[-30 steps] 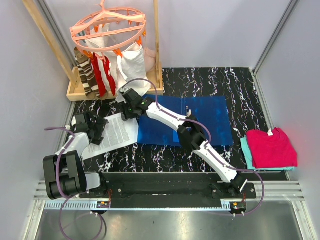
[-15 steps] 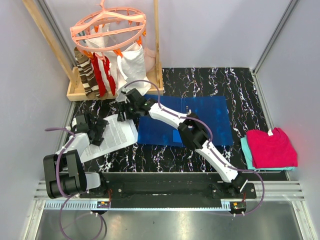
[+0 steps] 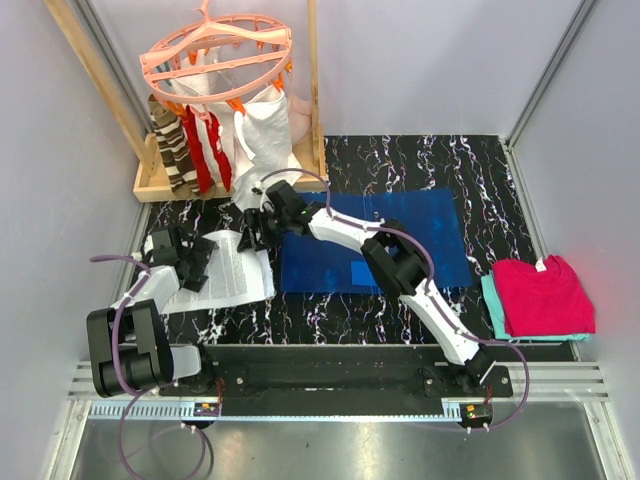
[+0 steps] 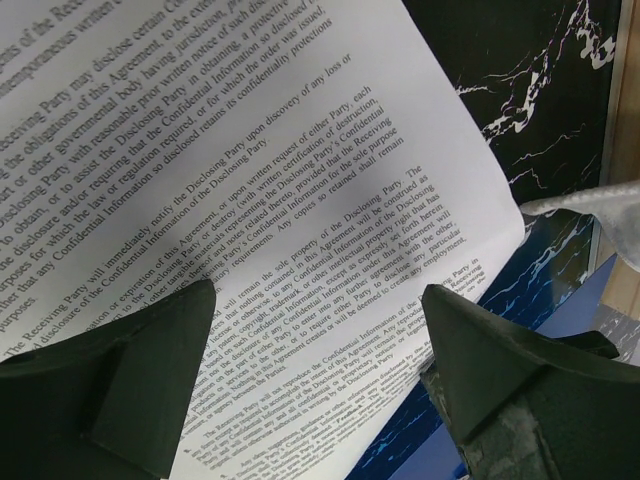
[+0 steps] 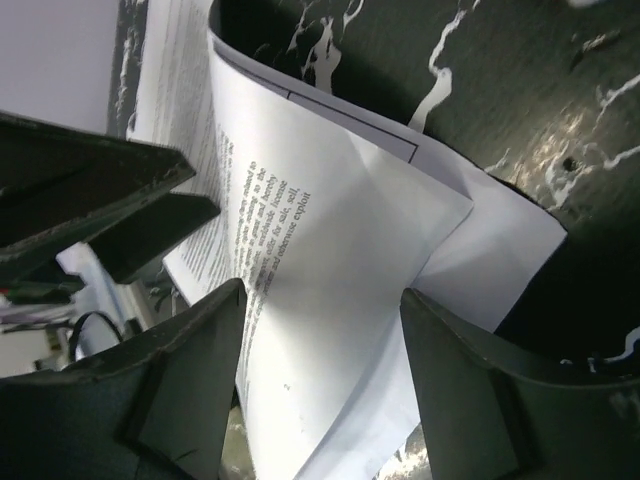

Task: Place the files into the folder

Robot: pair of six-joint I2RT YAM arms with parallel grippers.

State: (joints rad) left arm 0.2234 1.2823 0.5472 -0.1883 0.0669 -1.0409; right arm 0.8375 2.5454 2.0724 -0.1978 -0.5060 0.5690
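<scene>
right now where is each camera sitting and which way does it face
Top: above and behind, looking down on the table; left arm and right arm show, bases at the bottom.
Left wrist: on the left arm, looking down at the papers between the left tool's open fingers.
Right wrist: on the right arm, facing buckled papers between the right tool's fingers.
Shared: all three show the papers.

The right arm (image 3: 340, 228) crosses the folder (image 3: 430, 225), hiding its left-central area. Just left of the folder, the right gripper covers part of the files (image 3: 238, 282); their print is illegible from overhead.
</scene>
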